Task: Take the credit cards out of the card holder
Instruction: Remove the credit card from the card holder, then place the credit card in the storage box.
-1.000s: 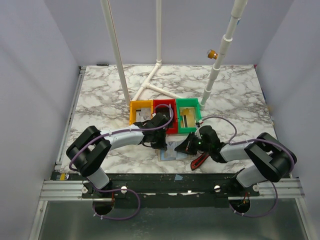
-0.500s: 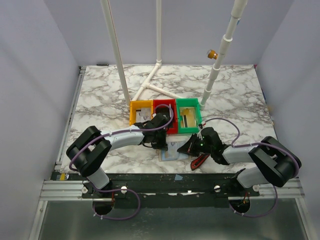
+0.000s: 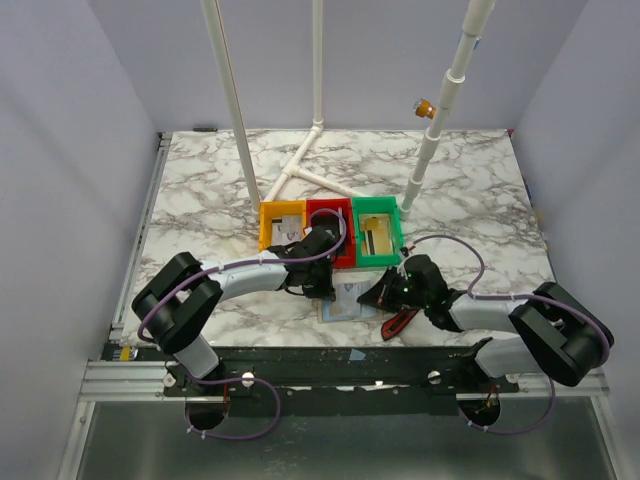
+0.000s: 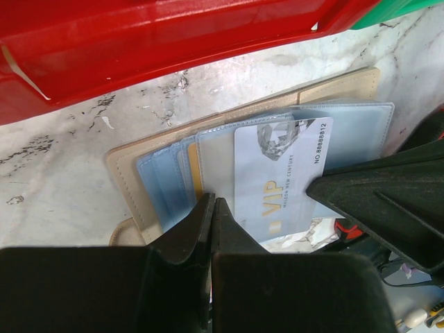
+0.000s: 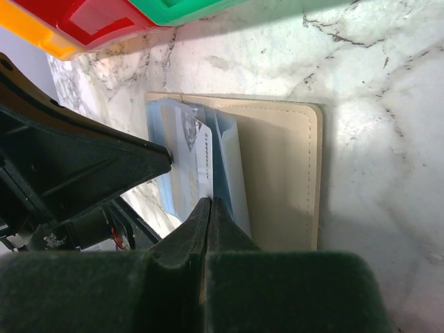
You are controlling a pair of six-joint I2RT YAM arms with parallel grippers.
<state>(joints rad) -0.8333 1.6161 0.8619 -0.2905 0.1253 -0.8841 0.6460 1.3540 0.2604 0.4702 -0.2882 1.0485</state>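
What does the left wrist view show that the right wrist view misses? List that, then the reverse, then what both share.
Left wrist only: the VIP card's gold lettering, and a gold card's edge in the blue-grey pockets.
Right wrist only: the yellow bin's corner and the card holder's broad bare tan panel.
Both: the red bin, the green bin, the marble table, and the left end effector and right end effector, each shut with its tip at the holder's pockets.

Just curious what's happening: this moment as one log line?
left hand: shut, on card holder | right hand: shut at VIP card edge | card partly out
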